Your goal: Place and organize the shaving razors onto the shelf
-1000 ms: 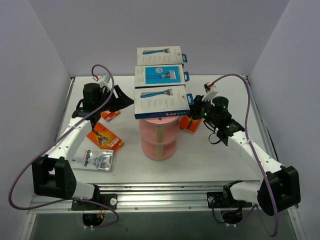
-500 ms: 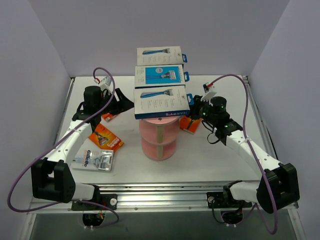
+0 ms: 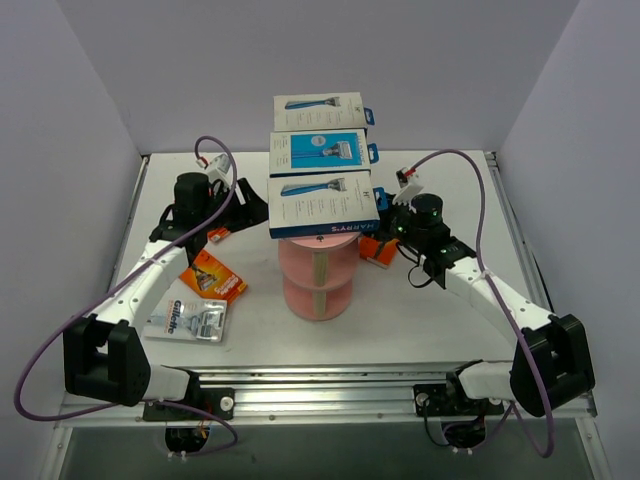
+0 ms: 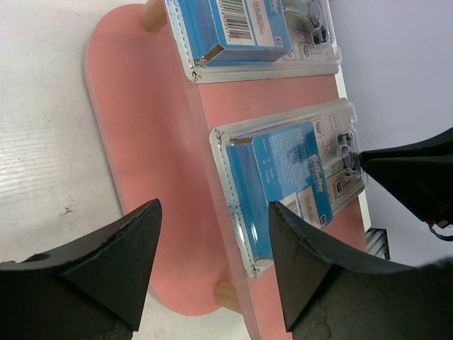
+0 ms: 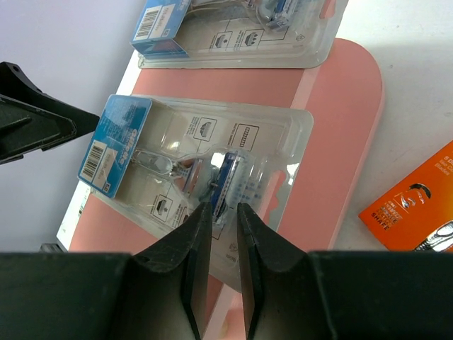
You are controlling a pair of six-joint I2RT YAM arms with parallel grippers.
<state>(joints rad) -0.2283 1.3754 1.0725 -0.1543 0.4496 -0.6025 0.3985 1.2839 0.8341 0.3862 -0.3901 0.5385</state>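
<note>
The pink shelf (image 3: 316,272) carries three shaving razors on its top tier: a far pack (image 3: 320,106), a middle pack (image 3: 320,150) and a near pack (image 3: 322,205). My left gripper (image 3: 247,203) is open at the left end of a blister pack on the tier below; in the left wrist view its fingers (image 4: 134,262) straddle the tier edge (image 4: 152,177) and the pack's corner (image 4: 283,184). My right gripper (image 3: 388,215) is at the pack's right end. Its jaws (image 5: 219,227) stand narrowly open over the clear blister (image 5: 205,166), with nothing clamped.
On the table lie orange razor packs left of the shelf (image 3: 210,276), under the left gripper (image 3: 222,233) and under the right gripper (image 3: 379,248), plus a clear Gillette pack (image 3: 190,319) at front left. White walls enclose three sides.
The right arm has drifted left toward the shelf and its jaws have parted slightly. The left arm has shifted a little toward the shelf. The packs have not moved.
</note>
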